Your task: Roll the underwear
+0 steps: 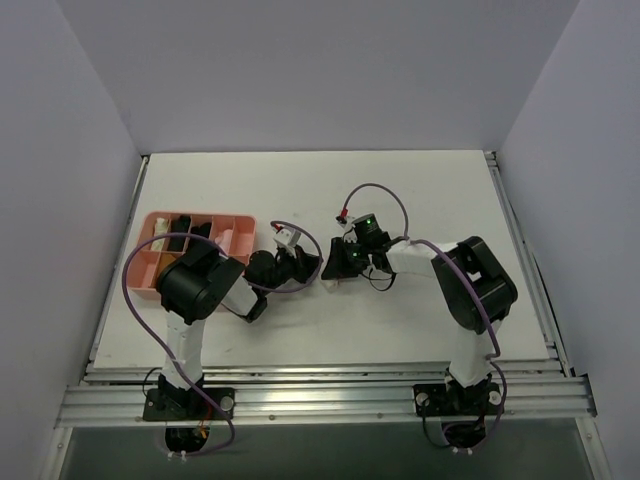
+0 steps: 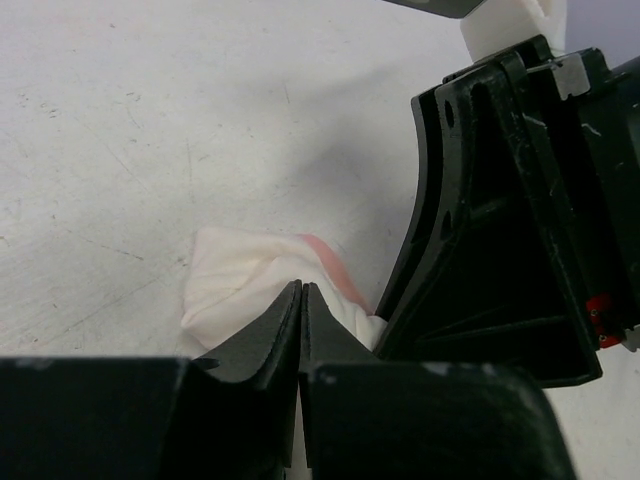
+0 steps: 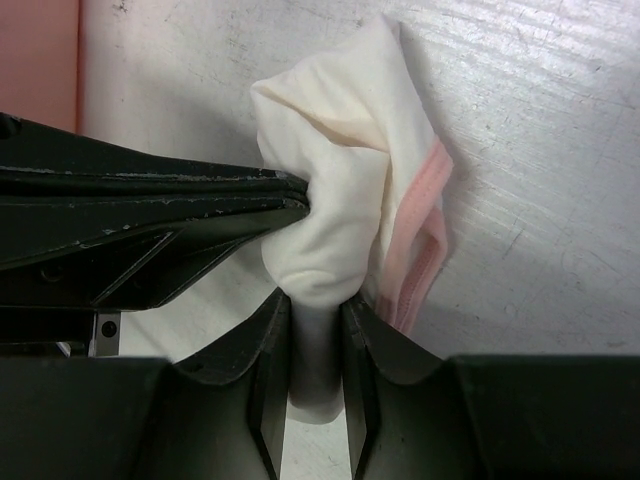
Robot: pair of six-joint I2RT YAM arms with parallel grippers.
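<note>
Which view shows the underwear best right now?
Right wrist: the underwear fills the frame, its pink trim clear. Left wrist shows only part, past its own fingers. Top shows almost nothing of it.

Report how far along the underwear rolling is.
Done: the small white cloth underwear with pink edge trim is gathered into a compact wad, not lying flat. In hand: the left gripper and right gripper both pinch it from different sides. Left: it looks bunched rather than a tidy roll, with trim poking out, so tightening and release remain.
</note>
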